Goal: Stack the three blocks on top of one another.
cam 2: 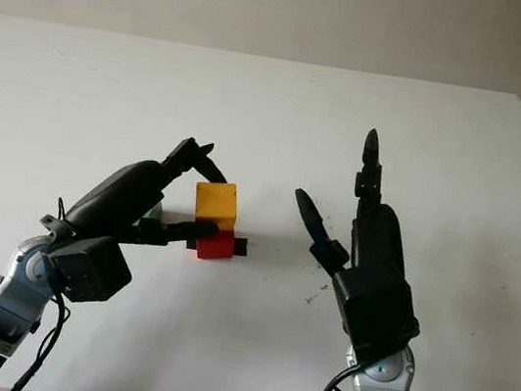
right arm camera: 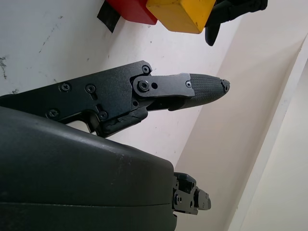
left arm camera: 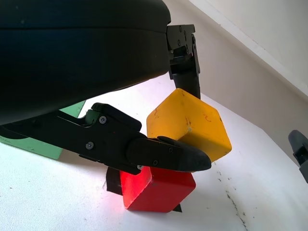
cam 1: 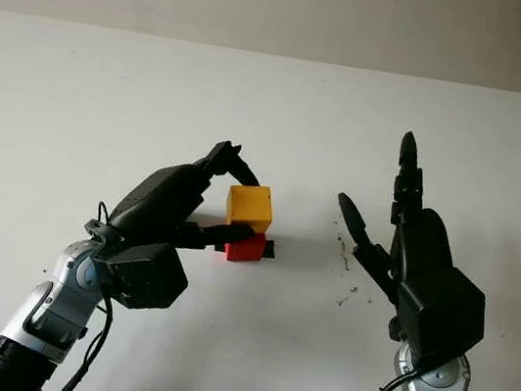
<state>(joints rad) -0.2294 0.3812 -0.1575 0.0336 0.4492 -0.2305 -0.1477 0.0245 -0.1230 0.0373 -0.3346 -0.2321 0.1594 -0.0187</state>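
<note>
The left robot hand (cam 1: 224, 205) holds the yellow cube-shaped block (cam 1: 249, 207) on the red cube-shaped block (cam 1: 245, 247); next, release it squarely; a pale green block (left arm camera: 43, 144) waits on the white tabletop (cam 1: 107, 102); the right robot hand (cam 1: 402, 243) is open, raised to the right.

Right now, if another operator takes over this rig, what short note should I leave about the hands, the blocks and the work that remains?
Left hand: closed around the yellow block, which sits tilted on the red block; not released.
Right hand: open, raised above the table to the right of the stack, holding nothing.
Green block: on the table behind the left hand, partly hidden.
Done: yellow placed on red.
Left: square up and release yellow, then add the green block on top.
</note>
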